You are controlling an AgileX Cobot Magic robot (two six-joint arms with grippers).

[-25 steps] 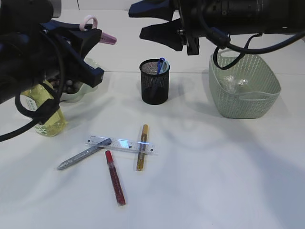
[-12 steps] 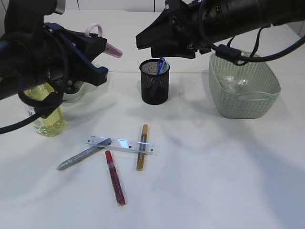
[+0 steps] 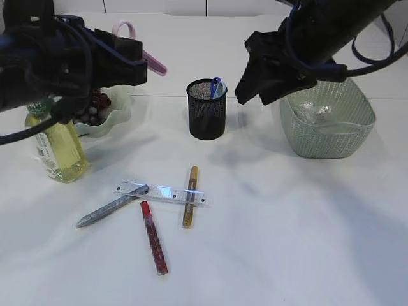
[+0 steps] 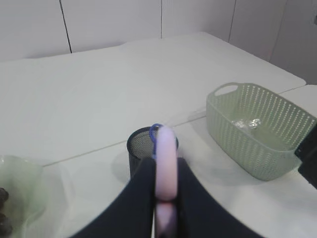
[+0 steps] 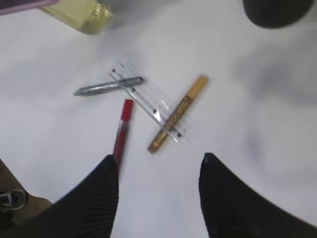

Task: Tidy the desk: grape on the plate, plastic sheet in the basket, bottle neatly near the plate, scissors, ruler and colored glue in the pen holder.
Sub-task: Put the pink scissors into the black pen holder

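Observation:
My left gripper is shut on the pink-handled scissors, held in the air left of and above the black mesh pen holder. My right gripper hangs open and empty above the table, between pen holder and basket. Below it lie the clear ruler and the silver, red and gold glue tubes. Grapes sit on the pale green plate. The yellow bottle stands beside the plate. The crumpled plastic sheet lies in the basket.
A blue looped handle stands in the pen holder. The ruler rests across the silver and gold tubes near the table's middle. The table's back edge runs behind the plate and the pen holder.
My left arm has turned almost in place with the scissors, uncovering the bottle and plate. My right arm has swung right from above the pen holder and tipped downward.

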